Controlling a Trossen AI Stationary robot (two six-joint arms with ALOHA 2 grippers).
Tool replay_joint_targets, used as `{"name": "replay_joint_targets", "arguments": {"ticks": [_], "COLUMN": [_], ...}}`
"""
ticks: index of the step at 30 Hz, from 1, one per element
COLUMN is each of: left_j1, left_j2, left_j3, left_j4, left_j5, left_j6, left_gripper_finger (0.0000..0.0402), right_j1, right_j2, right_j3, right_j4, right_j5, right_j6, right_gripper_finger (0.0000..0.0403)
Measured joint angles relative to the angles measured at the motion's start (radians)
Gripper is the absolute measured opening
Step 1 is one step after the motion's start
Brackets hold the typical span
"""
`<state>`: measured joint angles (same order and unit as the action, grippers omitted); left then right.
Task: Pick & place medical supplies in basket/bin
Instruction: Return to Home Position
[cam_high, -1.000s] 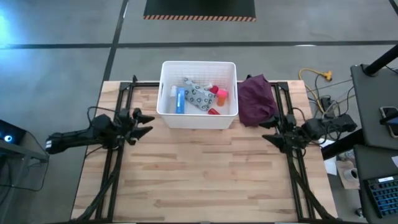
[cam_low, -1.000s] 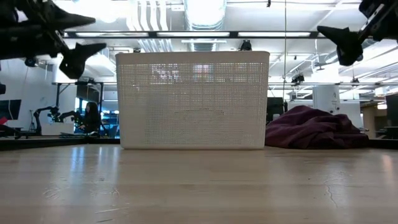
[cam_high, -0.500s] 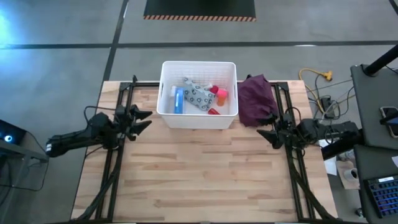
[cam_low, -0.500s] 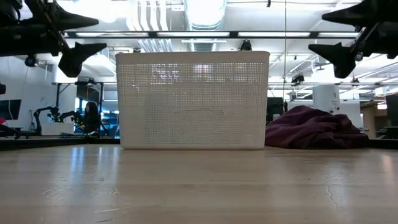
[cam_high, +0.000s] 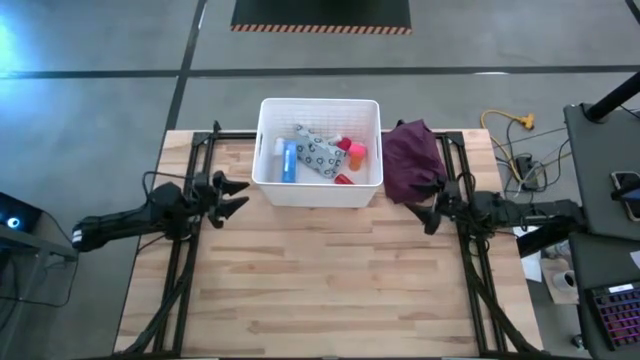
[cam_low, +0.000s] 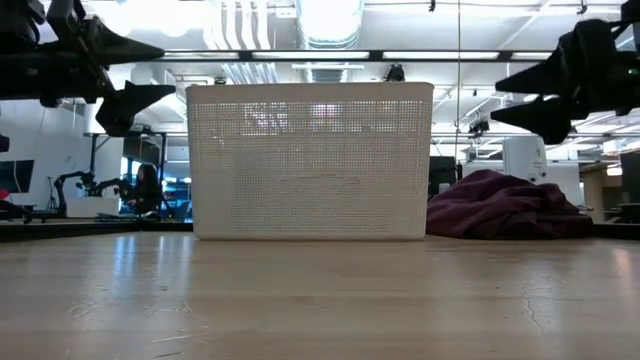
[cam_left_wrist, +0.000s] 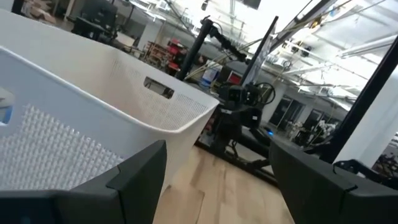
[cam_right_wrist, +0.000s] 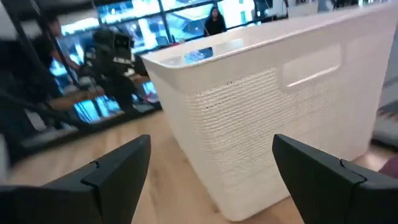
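Observation:
The white basket (cam_high: 268, 175) stands at the table's far middle; it also shows in the low view (cam_low: 310, 160). Inside lie a blue packet (cam_high: 289, 160), a pale green patterned pouch (cam_high: 318, 152), and pink (cam_high: 356, 153) and red (cam_high: 343, 179) pieces. My left gripper (cam_high: 237, 195) is open and empty, left of the basket and above the table. My right gripper (cam_high: 424, 213) is open and empty, right of the basket near the purple cloth. Both show open in the low view, the left (cam_low: 150, 70) and the right (cam_low: 515, 95).
A dark purple cloth (cam_high: 412, 160) lies bunched on the table right of the basket, and shows in the low view (cam_low: 505, 207). Black frame rails (cam_high: 180, 270) run along the table's left and right sides. The wooden tabletop (cam_high: 330, 280) stretches toward the near edge.
My right gripper has moved toward the table's left, closer to the basket and the cloth, and has come a little lower in the low view. My left gripper has shifted only slightly beside the basket. Both stay open.

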<state>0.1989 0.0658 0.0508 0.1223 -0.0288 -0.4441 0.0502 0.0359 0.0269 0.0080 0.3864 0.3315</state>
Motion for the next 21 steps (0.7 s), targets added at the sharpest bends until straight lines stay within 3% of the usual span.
{"name": "replay_joint_targets", "arguments": {"ticks": [8, 21], "left_j1": [-0.060, -0.206], "left_j2": [-0.062, -0.062], "left_j3": [-0.040, -0.041], "left_j4": [-0.043, -0.095], "left_j5": [0.003, 0.004], "left_j6": [-0.003, -0.003], "left_gripper_finger": [0.0268, 0.0268], "right_j1": [0.001, 0.002], "right_j2": [0.034, 0.016], "right_j3": [0.000, -0.003], "right_j4": [0.001, 0.011], "right_j5": [0.014, 0.014], "right_j6": [-0.218, -0.231], "right_gripper_finger": [0.0327, 0.0327]}}
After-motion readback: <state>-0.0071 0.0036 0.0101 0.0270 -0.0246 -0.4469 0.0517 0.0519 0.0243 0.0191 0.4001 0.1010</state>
